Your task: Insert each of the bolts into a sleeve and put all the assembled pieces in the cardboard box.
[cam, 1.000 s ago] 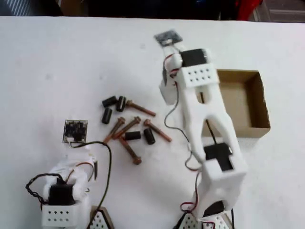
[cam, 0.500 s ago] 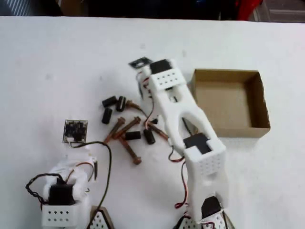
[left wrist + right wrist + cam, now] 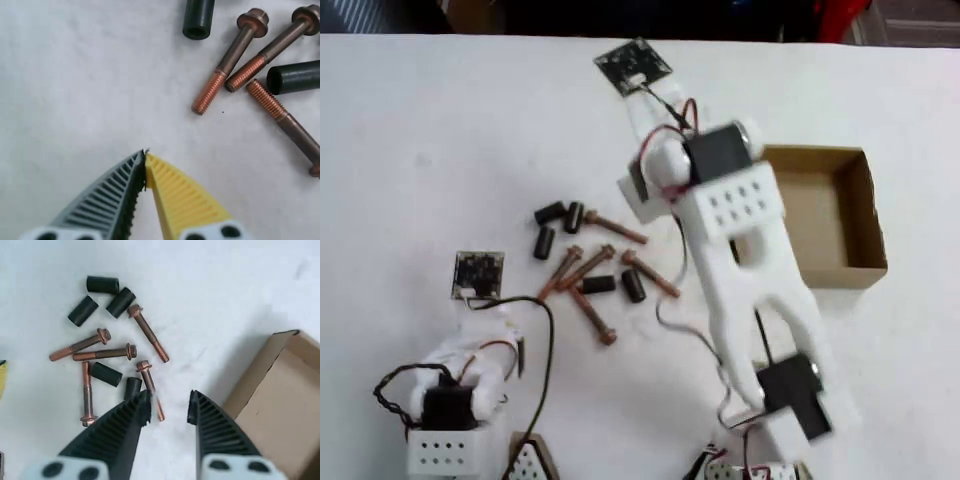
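Observation:
Several copper bolts [image 3: 585,268] and black sleeves [image 3: 544,242] lie loose in a pile at the table's middle. None of the bolts sits in a sleeve. The cardboard box [image 3: 868,205] stands empty to the right of the pile. My right arm [image 3: 730,200] hangs between pile and box. Its gripper [image 3: 169,409] is open and empty above the table, with a bolt [image 3: 150,385] and a sleeve [image 3: 132,387] just beyond the tips. My left gripper [image 3: 145,161] is shut on nothing, short of the nearest bolts [image 3: 227,62] and a sleeve [image 3: 198,17].
The left arm [image 3: 450,405] sits folded at the front left corner. White tabletop stretches to the left and behind the pile. The box wall [image 3: 260,375] rises close beside the right gripper.
The right arm swung left over the pile, then came back toward the box with its wrist turned farther back. The left arm, bolts and sleeves have not moved.

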`<action>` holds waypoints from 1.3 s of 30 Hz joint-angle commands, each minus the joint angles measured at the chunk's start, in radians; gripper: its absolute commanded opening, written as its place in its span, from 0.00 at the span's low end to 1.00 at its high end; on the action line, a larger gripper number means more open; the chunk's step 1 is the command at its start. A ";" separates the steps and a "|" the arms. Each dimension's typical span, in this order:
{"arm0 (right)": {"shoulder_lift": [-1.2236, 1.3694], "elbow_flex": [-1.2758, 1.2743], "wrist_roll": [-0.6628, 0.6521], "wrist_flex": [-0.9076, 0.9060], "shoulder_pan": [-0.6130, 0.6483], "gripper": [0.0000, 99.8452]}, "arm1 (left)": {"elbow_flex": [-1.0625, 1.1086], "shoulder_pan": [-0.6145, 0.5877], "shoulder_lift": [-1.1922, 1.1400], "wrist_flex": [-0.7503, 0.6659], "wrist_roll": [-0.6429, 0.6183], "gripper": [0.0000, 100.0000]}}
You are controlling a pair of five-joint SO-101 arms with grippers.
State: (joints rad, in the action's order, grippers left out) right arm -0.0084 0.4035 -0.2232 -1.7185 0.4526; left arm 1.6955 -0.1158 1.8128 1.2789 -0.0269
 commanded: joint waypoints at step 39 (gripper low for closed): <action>-0.191 -0.827 0.006 0.407 0.096 0.12 | -0.003 -0.002 0.007 0.005 0.003 0.03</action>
State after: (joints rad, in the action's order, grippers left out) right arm -0.3399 -0.5401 -0.2232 -1.3257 0.5217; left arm 1.6955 -0.1158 1.8128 1.2789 -0.0269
